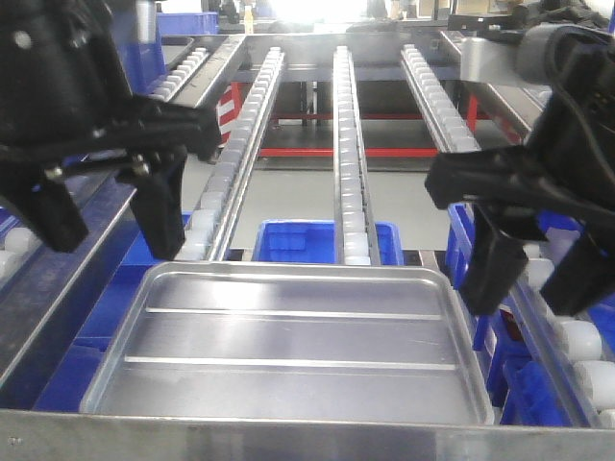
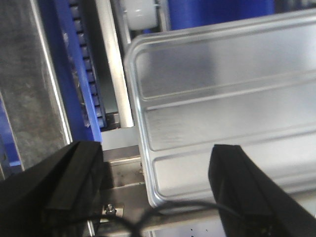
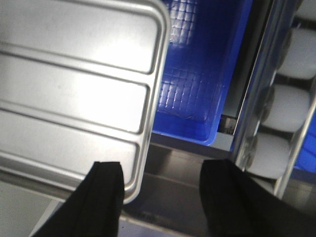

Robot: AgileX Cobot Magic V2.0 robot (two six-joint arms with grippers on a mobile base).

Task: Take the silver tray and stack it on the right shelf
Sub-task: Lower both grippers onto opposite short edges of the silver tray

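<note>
1. The right shelf [image 1: 351, 144], a steel-framed flow rack with three sloping rails of small white rollers, is running away from the front camera. Its broad shiny front bar [image 1: 288, 437] is crossing the bottom of that view.
2. The silver tray [image 1: 288, 336], a shiny rectangular metal one with rounded corners and two long raised ridges, is lying flat at the near end of the shelf. It is sitting just behind the front bar and spanning the lower ends of the rails.
3. A blue plastic bin [image 1: 293, 240] is sitting beneath the rails, just beyond the tray's far edge.
4. The left gripper [image 1: 110, 226], black, is hanging over the tray's far left corner with its jaws spread wide and holding nothing.
5. The right gripper [image 1: 530, 288], also black, is hanging beside the tray's right edge, likewise gaping wide and empty. In its wrist view one finger is standing over the tray's corner.
</note>
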